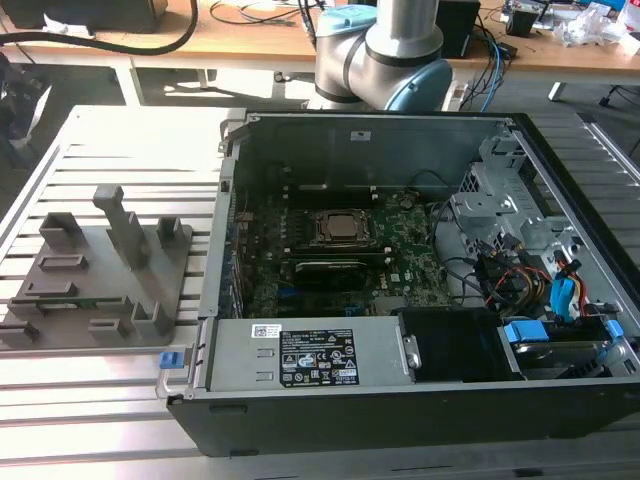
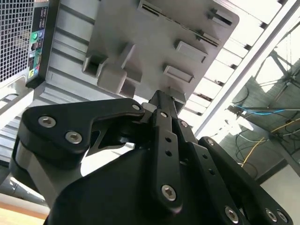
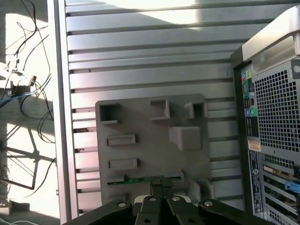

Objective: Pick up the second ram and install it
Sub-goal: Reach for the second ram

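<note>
Jaws were pressed together with nothing pinched between them, in both wrist views. They hung well above the grey holder tray (image 3: 150, 136), tips lined up over one end of the second ram (image 3: 136, 179).

The second ram, a thin green stick, stood on its long edge between two slotted holders, one row in from the tray's edge, not picked. In the exterior view the ram (image 1: 75, 301) stood in the tray's (image 1: 110, 285) half nearest the camera, toward the exterior view's left. Other pockets and posts on the tray (image 2: 154, 42) were grey, contents not discernible.

The tray rested on the slatted metal counter (image 3: 140, 65), just beside the open PC case (image 3: 276, 117), whose perforated back panel faced the wrist cameras.

In the exterior view the case (image 1: 350, 140) lay on its side on the counter (image 1: 100, 400), lid off. The power supply (image 1: 300, 350) sat nearest the camera, then a black oblong module (image 1: 335, 268), then the CPU socket (image 1: 340, 228) on the green board. Couldn't tell the memory slots' state.

The arm (image 1: 385, 50) stood behind the case, with a wooden desk (image 1: 250, 30) beyond it.
</note>
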